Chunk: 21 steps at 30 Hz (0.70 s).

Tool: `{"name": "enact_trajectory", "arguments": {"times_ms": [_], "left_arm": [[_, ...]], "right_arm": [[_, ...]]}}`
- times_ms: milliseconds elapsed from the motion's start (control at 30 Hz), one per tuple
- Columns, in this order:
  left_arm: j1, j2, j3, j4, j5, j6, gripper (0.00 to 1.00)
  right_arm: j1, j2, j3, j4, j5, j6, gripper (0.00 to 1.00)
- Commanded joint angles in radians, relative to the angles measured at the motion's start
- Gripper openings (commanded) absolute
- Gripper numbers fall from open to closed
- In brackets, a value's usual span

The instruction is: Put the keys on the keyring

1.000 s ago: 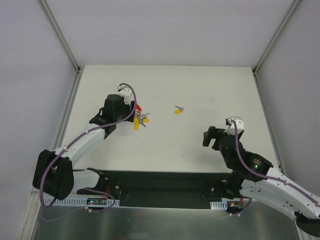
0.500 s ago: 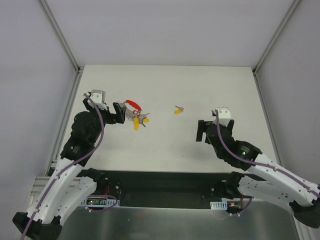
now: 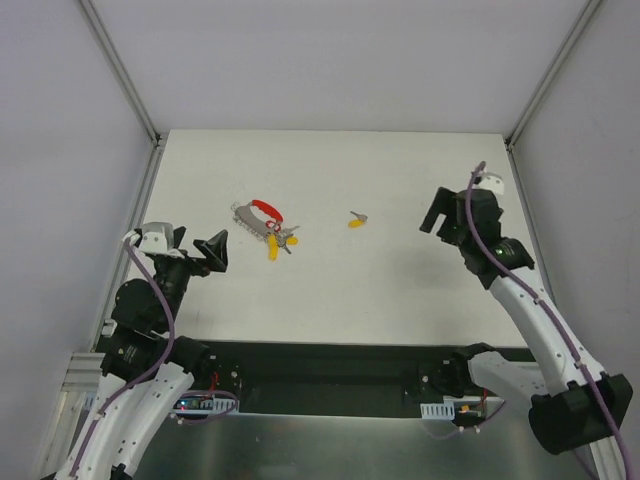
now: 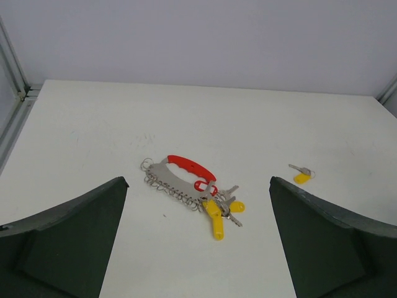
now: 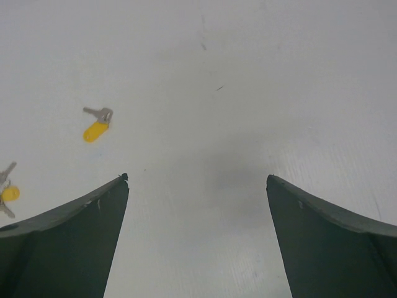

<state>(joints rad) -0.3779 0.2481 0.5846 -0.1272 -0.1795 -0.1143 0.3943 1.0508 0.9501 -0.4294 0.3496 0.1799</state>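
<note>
- We judge the step in hand to be both arms drawing back from the keys. The left pincer (image 3: 200, 240) and the right pincer (image 3: 442, 222) both hang wide open and empty above the table (image 3: 400, 290).
- The keyring (image 3: 262, 215) lies flat at 10 o'clock from the table's middle, with yellow keys (image 3: 273, 248) bunched at its 5 o'clock end.
- One loose key (image 3: 357, 220) lies alone at 3 o'clock of the keyring, well apart and not yet on it.
- The left pincer is at 8 o'clock of the keyring. The right pincer is at 3 o'clock of the loose key.
- Next, we think, the right pincer must come down on that key's yellow head while the left steadies the keyring. The key is tiny and flat, so this calls for fine placing.
- The left wrist view shows the red loop and grey strap plainly. The right wrist view shows the loose key's silver blade and only the bunch's edge. Only the top view shows both arms.
</note>
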Motion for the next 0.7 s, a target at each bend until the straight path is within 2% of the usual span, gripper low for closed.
{"name": "enact_trajectory", "arguments": {"times_ms": [0,100,167,300,400,667], "left_arm": [[0.002,-0.056,-0.012,0.000,-0.090,-0.010,0.99],[0.000,-0.072,-0.017,0.000,-0.130,-0.019,0.99],[-0.001,-0.078,-0.020,0.000,-0.152,-0.036,0.99],[-0.004,-0.101,-0.020,-0.002,-0.192,-0.054,0.99],[-0.006,-0.124,-0.020,-0.002,-0.212,-0.053,0.99],[-0.006,-0.184,-0.028,0.000,-0.226,-0.064,0.99]], "right_arm": [[-0.197,-0.190,-0.048,-0.040,-0.103,0.062,0.96],[-0.306,-0.340,-0.071,-0.107,-0.065,0.053,0.96],[-0.333,-0.452,-0.067,-0.161,-0.019,0.032,0.96],[-0.339,-0.619,-0.054,-0.226,0.133,-0.023,0.96],[-0.339,-0.738,-0.068,-0.239,0.187,-0.080,0.96],[-0.339,-0.971,-0.166,-0.198,0.220,-0.223,0.97]]}}
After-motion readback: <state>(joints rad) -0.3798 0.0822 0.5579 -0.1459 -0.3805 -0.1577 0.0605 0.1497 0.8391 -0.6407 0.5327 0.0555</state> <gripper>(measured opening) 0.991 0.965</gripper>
